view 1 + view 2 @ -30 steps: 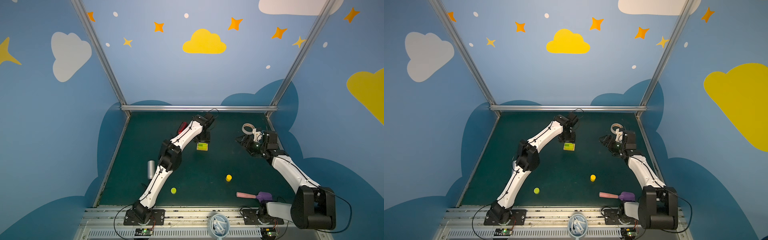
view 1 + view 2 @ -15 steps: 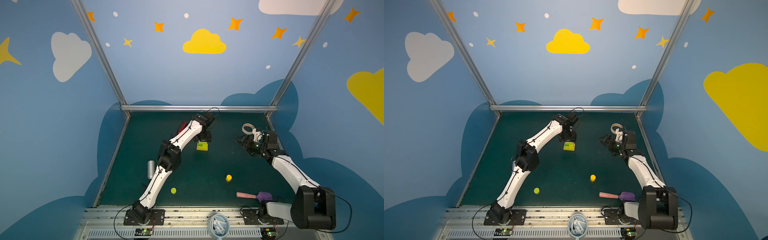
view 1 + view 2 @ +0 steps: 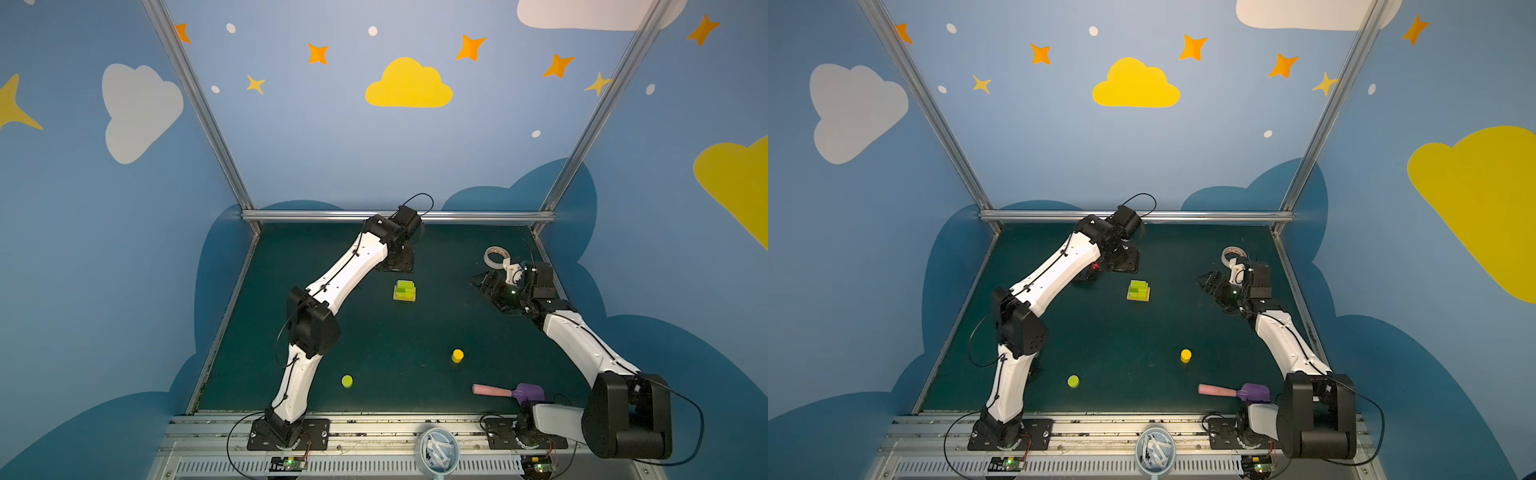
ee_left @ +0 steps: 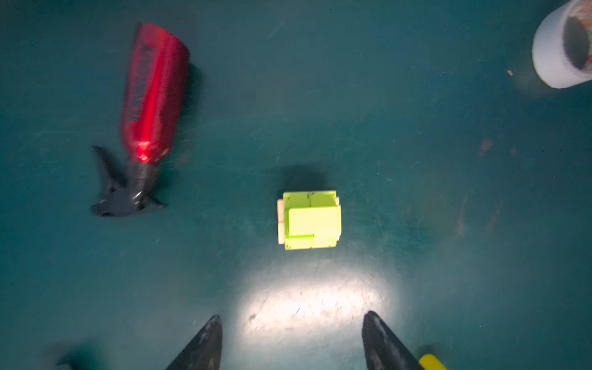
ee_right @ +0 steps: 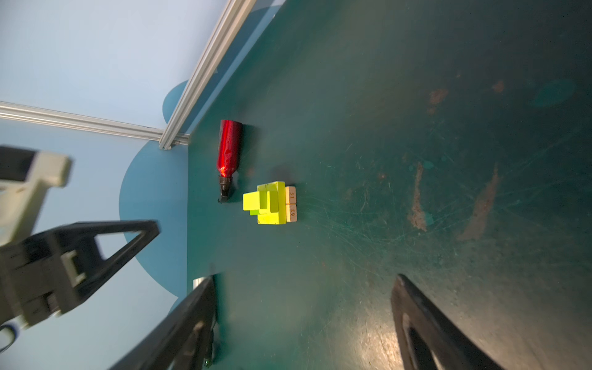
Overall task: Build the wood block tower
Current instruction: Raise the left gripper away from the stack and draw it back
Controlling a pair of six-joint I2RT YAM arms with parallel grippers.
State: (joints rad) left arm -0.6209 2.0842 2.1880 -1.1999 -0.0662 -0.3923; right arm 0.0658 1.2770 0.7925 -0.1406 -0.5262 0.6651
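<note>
A lime cylinder (image 3: 347,380) is seen alone near the arm bases. The left gripper (image 4: 291,320) is held just beyond the tower (image 3: 404,290), its jaws spread wide and empty. A yellow cylinder (image 3: 457,355) is set well apart from the tower. The right gripper (image 5: 303,282) is held wide open, nothing gripped, off to the tower's right.

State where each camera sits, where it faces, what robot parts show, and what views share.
Top view: high in front, looking down over the table; both arms.
Top view: alongside, same aim at the table; both arms.
Left wrist: above the table, looking down on the tower; open left gripper.
Right wrist: on the right, looking across at the tower; open right gripper.
Shared: all four show the tower; both wrist views, the red bottle.
</note>
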